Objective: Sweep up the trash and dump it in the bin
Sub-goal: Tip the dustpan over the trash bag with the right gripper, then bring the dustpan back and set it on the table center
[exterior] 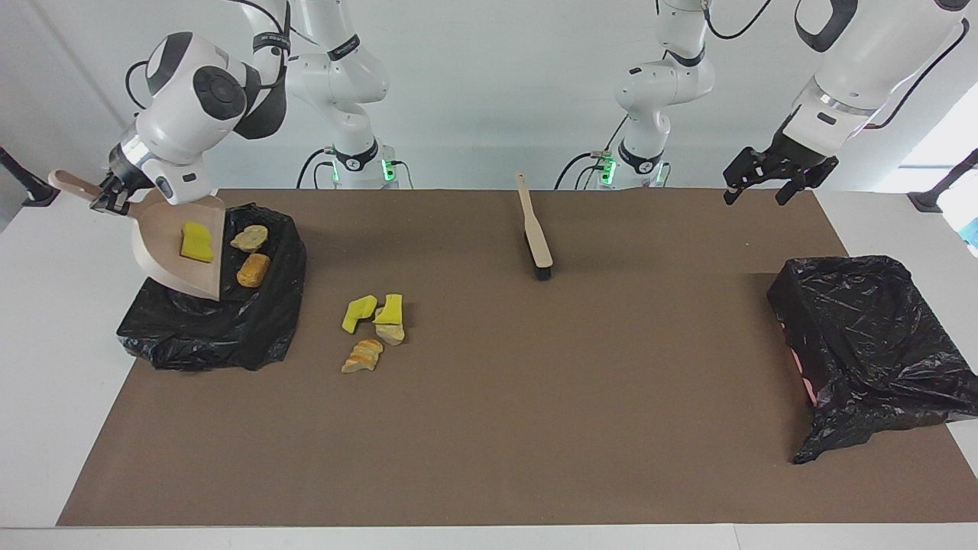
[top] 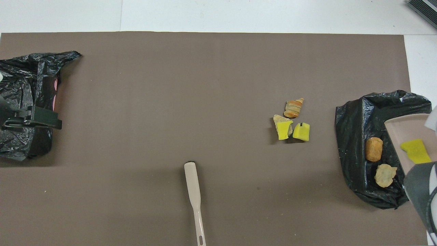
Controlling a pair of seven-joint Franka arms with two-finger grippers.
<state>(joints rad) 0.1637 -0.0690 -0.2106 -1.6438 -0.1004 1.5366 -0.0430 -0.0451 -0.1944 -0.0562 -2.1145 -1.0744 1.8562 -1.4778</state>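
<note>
R arm bent over w/ wrist angled down, right pincer point(exterior: 102, 203) clamped tight on dustpan point(exterior: 172, 256) handle, pan tilted over the bin point(exterior: 206, 328) at R arm's end of the surface point(exterior: 489, 428). One yellow scrap point(exterior: 198, 242) on the pan. Tan lump point(exterior: 250, 238) + brown lump point(exterior: 253, 270) in the bin. Four-scrap pile point(exterior: 373, 327) on the mat beside that bin. Brush point(exterior: 535, 231) lies mid-surface, near the robots. L arm up, waiting, left pincer point(exterior: 768, 179) spread wide over the mat edge, second bin point(exterior: 871, 344) below it.
</note>
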